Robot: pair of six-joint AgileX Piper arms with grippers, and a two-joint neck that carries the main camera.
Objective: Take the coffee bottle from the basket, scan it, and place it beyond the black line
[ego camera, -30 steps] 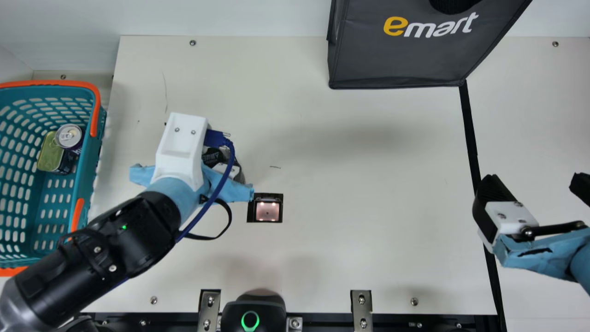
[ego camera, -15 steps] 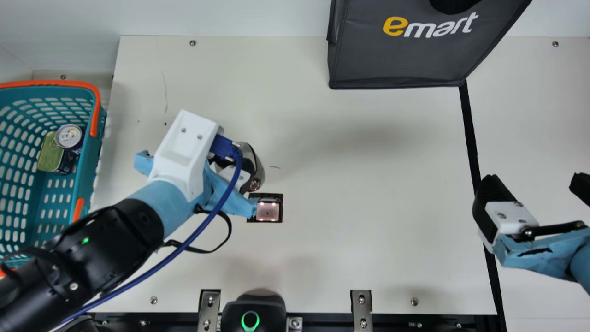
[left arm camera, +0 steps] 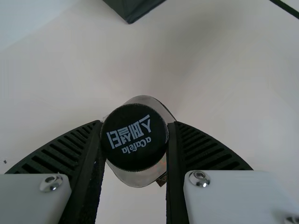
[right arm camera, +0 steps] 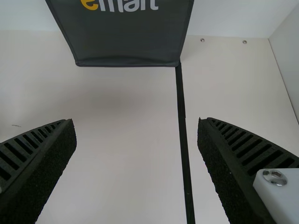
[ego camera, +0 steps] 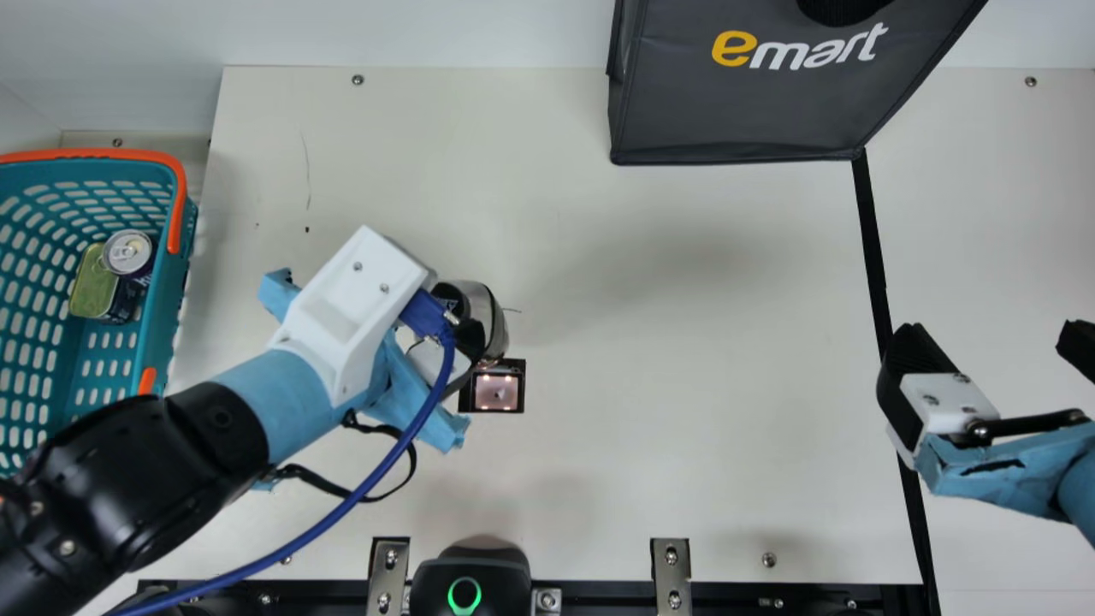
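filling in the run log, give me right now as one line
left claw: closed on bottle | bottle: beside scanner window, short of black line | right claw: open, empty | basket: can, tin

- The left arm [ego camera: 145,479] slants in from the main view's lower left, its wrist [ego camera: 295,393] wrapped in light blue.
- The left gripper [ego camera: 438,363] points down at a slant; in the left wrist view its ribbed fingers [left arm camera: 175,182] are drawn in, a narrow gap between them.
- At the main view's right edge, the right gripper [ego camera: 992,332] has its fingers [right arm camera: 233,172] spread wide.
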